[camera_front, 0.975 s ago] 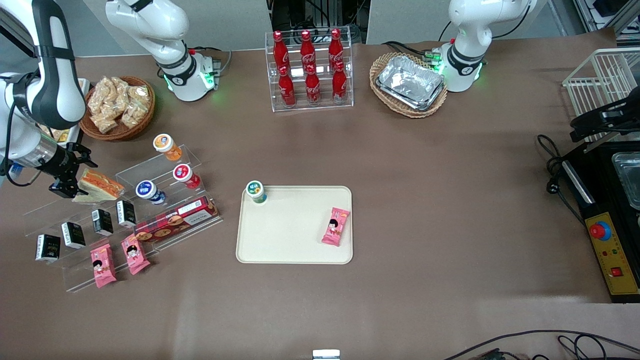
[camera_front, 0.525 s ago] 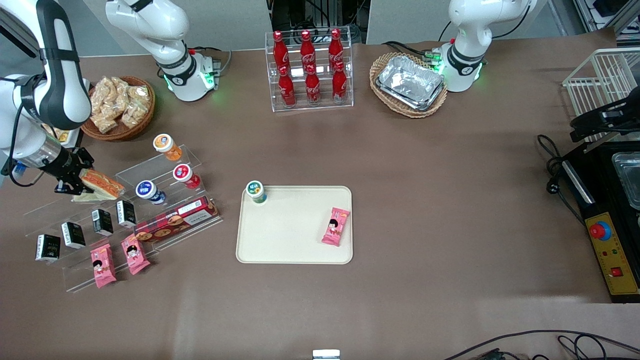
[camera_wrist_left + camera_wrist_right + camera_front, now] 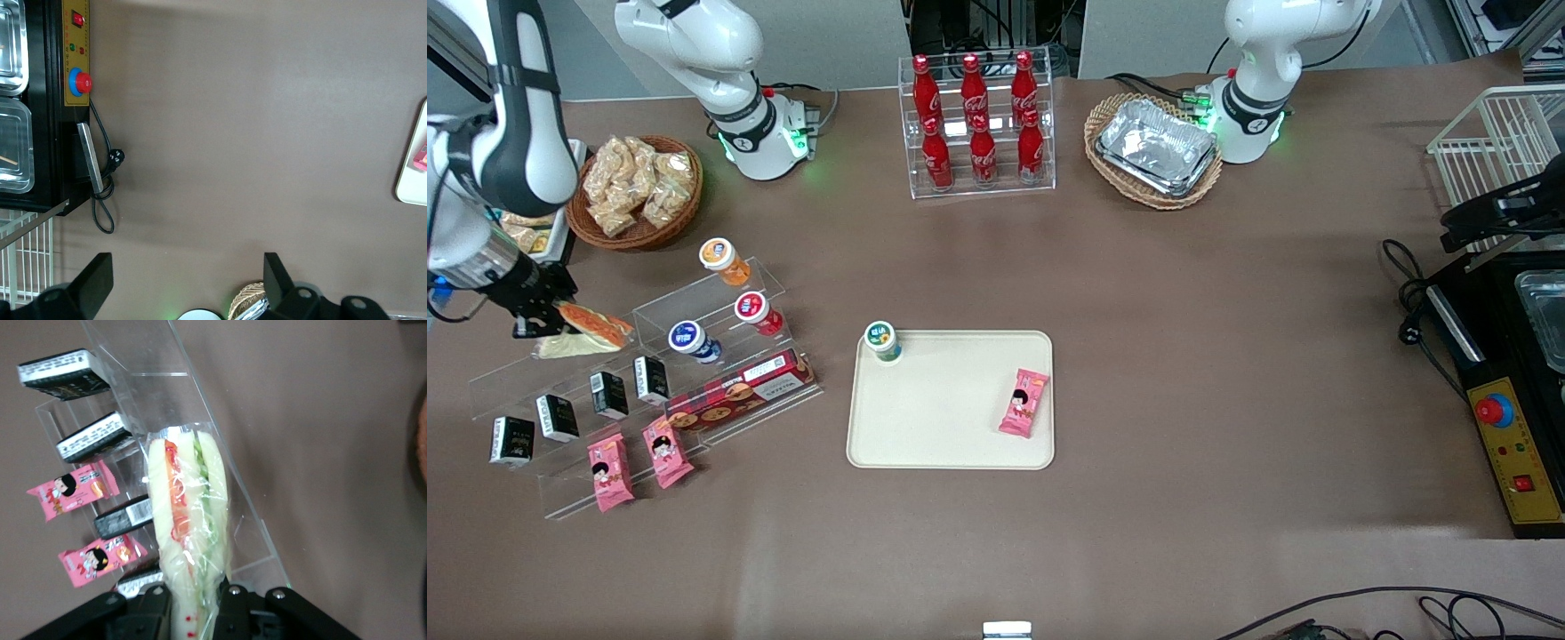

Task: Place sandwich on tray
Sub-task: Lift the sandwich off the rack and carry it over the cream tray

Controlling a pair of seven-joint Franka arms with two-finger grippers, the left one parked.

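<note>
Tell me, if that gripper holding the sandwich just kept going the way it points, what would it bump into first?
The gripper, shut on the sandwich, points along the clear display stand. The sandwich tip would probably meet the stand or the black boxes first, though depth is unclear.

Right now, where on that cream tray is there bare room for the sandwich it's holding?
The gripper is shut on the wrapped wedge sandwich above the acrylic shelf. The cream rectangular tray is bare across its middle, between the green-lidded cup and the pink snack packet. The clear stepped shelf is crowded.
</note>
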